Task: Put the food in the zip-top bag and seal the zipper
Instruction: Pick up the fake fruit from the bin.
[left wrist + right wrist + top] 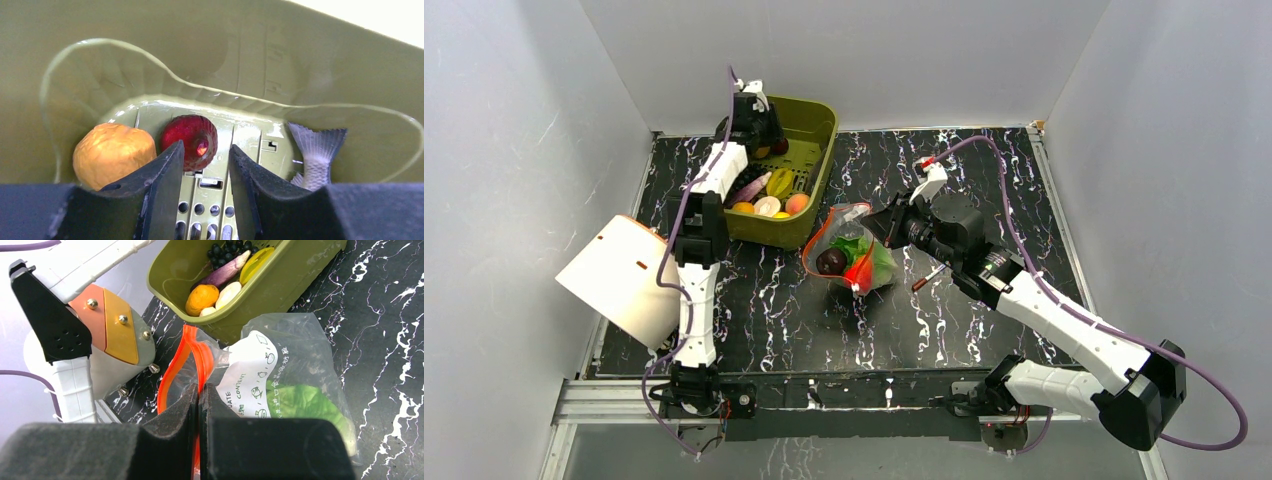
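The clear zip-top bag (852,255) lies mid-table with its mouth raised toward the bin. Inside it I see the green cabbage (300,405), a dark purple ball (831,261) and a red piece (859,272). My right gripper (200,390) is shut on the red-orange zipper (196,347) at the mouth edge. My left gripper (205,150) is open, low inside the olive bin (150,50). A dark red fruit (192,137) lies just beyond its fingertips, untouched. An orange piece (112,152) sits left of it.
The bin (816,120) at the back also holds a toy fish (315,150), yellow and purple pieces (769,190) and dark berries (225,250). A red-and-white stick (927,277) lies beside the right arm. An orange-white board (619,275) leans at the left wall.
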`<action>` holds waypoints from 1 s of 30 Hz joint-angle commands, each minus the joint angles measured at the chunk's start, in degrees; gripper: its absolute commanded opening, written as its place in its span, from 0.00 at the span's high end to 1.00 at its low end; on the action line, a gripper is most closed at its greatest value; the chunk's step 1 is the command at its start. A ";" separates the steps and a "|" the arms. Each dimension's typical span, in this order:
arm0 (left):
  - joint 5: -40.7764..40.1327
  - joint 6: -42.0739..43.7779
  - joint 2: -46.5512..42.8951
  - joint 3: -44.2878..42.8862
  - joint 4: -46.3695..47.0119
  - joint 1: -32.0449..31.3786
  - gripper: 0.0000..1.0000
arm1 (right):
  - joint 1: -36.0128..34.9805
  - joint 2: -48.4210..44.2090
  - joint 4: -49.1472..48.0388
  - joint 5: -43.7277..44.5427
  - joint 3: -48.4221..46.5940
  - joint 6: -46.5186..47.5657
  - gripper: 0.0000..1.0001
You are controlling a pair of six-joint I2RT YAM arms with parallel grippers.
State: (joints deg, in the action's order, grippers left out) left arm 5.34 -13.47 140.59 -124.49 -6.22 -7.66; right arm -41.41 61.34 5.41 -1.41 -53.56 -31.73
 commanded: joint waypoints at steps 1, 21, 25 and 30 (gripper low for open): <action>1.50 -0.74 1.22 -3.38 0.53 0.06 0.64 | -0.12 -1.94 -5.41 0.98 -2.37 0.47 1.00; 3.03 -2.44 -13.11 11.35 6.65 -0.07 1.00 | -0.16 -3.37 -5.37 1.55 -1.07 0.26 1.00; 3.28 -3.05 -18.01 17.65 8.04 -0.32 1.00 | -0.09 -3.67 -5.07 1.92 -0.86 0.21 1.00; 3.84 -4.71 -24.04 24.04 8.32 -0.41 1.00 | -0.15 -4.05 -4.52 2.64 -0.80 0.26 1.00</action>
State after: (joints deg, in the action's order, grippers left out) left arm 7.81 -16.73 123.79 -103.55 0.08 -7.70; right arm -41.41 59.31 5.48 -0.27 -53.56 -31.59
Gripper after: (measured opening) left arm 0.097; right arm 0.009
